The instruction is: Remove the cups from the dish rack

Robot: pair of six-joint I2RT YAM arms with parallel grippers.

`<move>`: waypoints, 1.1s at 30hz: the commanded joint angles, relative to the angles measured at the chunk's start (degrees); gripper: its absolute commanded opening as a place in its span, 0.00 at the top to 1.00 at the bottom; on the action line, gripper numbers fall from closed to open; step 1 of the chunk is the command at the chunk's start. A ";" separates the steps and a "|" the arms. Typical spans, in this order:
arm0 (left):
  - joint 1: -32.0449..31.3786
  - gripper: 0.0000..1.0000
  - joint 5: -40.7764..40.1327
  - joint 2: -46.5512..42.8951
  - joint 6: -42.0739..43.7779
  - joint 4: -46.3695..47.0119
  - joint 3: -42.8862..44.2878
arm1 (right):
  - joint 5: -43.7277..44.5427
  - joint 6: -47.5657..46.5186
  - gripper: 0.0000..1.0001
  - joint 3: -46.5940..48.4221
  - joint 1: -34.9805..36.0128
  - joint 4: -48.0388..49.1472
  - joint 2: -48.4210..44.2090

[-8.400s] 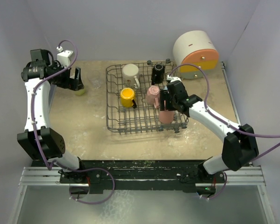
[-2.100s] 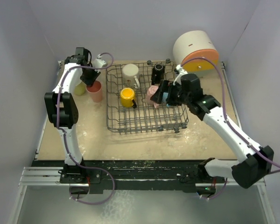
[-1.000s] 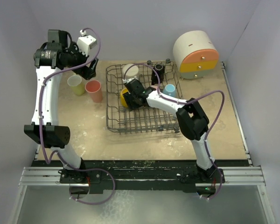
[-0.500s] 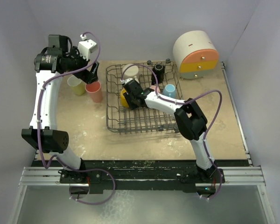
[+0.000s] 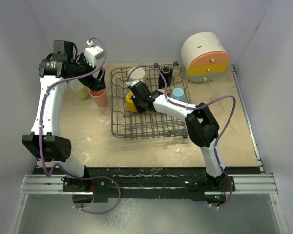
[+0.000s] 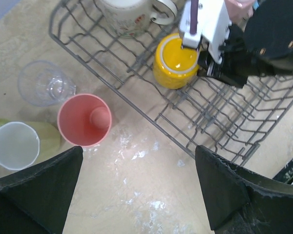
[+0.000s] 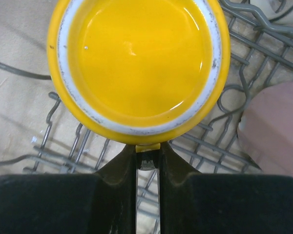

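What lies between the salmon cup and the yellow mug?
The left wrist view shows only the dish rack's wire side wall and a strip of table there; the salmon cup stands outside it, the yellow mug inside.

1. I work in a robot test cell, not a real kitchen: plain pale walls [image 5: 151,29] box in the table [image 5: 151,151] at its far, left and right edges.
2. My left arm [image 5: 44,112] and right arm [image 5: 211,146] are bolted to an aluminium rail [image 5: 39,184] along the near edge, trailing purple cables [image 5: 225,109].
3. A dish rack [image 5: 151,130] and a round drawer container [image 5: 205,53] stand on the stained beige top.
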 commanded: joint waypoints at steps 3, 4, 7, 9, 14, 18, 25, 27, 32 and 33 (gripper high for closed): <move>0.18 0.01 6.81 -5.95 11.02 0.96 -8.40 | -4.41 3.52 1.00 3.32 -0.06 -0.64 -11.96; 0.15 0.01 7.54 -6.96 12.43 1.69 -10.17 | -6.02 4.09 1.00 3.39 -0.20 -0.82 -13.12; 0.12 0.01 10.54 -10.75 16.60 3.89 -15.44 | -11.25 7.30 1.00 2.49 -1.01 -1.03 -16.95; -0.14 0.01 13.31 -13.43 19.26 5.12 -18.45 | -16.32 10.80 1.00 -0.61 -2.32 0.78 -20.44; -2.20 0.01 16.97 -20.51 24.13 10.76 -25.99 | -34.54 22.04 1.00 -11.72 -7.16 13.20 -30.25; -4.24 0.01 19.24 -23.02 25.64 12.28 -26.59 | -43.65 29.24 1.00 -17.06 -8.53 19.93 -35.76; -4.34 0.02 26.13 -27.96 26.57 19.99 -28.95 | -58.20 51.95 1.00 -30.65 -8.90 48.25 -39.54; -4.48 0.04 27.02 -28.11 25.92 20.50 -28.50 | -59.99 59.83 1.00 -33.84 -8.90 60.98 -38.92; -4.78 0.06 26.34 -28.09 31.60 15.10 -26.35 | -59.62 73.42 1.00 -38.34 -8.84 79.90 -37.32; -4.78 0.07 26.10 -28.21 32.93 13.83 -25.88 | -59.47 75.03 1.00 -38.37 -8.76 81.85 -37.00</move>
